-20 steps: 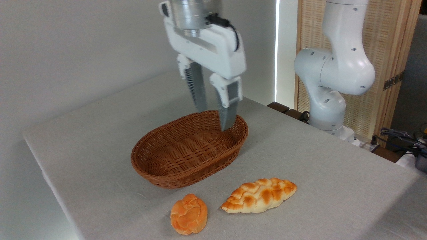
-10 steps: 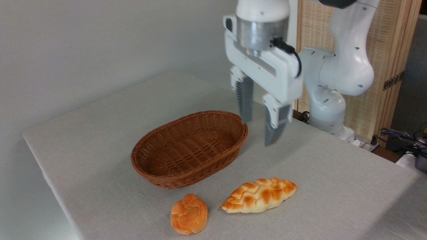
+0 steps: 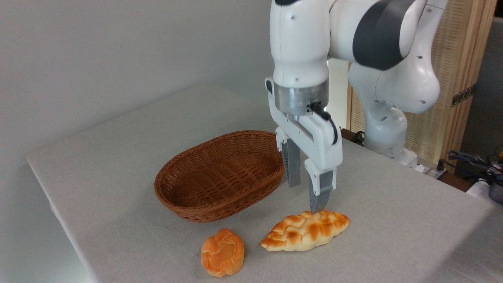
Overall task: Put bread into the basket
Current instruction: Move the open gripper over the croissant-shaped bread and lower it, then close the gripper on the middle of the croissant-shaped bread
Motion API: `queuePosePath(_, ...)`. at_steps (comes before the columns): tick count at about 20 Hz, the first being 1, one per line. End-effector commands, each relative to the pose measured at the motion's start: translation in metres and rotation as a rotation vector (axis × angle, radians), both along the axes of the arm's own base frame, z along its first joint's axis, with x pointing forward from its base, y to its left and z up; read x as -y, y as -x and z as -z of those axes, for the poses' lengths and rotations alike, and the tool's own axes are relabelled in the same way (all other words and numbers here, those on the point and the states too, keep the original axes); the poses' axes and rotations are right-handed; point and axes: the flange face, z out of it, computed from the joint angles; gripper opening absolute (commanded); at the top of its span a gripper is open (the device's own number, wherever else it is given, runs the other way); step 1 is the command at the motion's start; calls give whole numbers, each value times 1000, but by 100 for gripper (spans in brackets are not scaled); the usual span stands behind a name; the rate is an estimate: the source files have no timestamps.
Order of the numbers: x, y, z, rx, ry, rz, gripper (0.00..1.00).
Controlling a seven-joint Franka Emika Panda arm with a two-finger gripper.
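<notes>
The bread [image 3: 305,230], a long braided loaf with toasted patches, lies on the table near the front, right of centre. The oval brown wicker basket [image 3: 188,179] stands empty behind it and to the left. My gripper [image 3: 307,198] hangs open just behind and above the loaf, fingers pointing down. Its nearer fingertip [image 3: 319,203] sits at the loaf's back edge; whether it touches the crust I cannot tell. The other finger [image 3: 293,167] is beside the basket's right end. Nothing is between the fingers.
A small round orange knotted bun [image 3: 222,252] lies at the front, left of the loaf. The robot's white base [image 3: 387,122] rises at the table's far right edge. Cables and clutter [image 3: 477,165] sit off the table on the right.
The gripper has swung from over the basket's far end to the right and then come down toward the loaf. The loaf, bun and basket have not moved.
</notes>
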Motion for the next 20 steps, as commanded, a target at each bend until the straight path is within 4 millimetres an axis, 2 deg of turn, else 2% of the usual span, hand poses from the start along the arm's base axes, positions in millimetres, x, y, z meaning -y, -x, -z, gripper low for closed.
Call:
queuePosePath(1,-7,0,8,-2,-48,68,100)
queuePosePath(2,-15,1,9,-5,-64,79,100)
queuePosePath(6,-24,1,25,-36,-43,77,100)
queuePosePath(10,-20,-4,41,-68,-40,84,100)
queuePosePath(20,-22,-10,53,-63,-49,82,100)
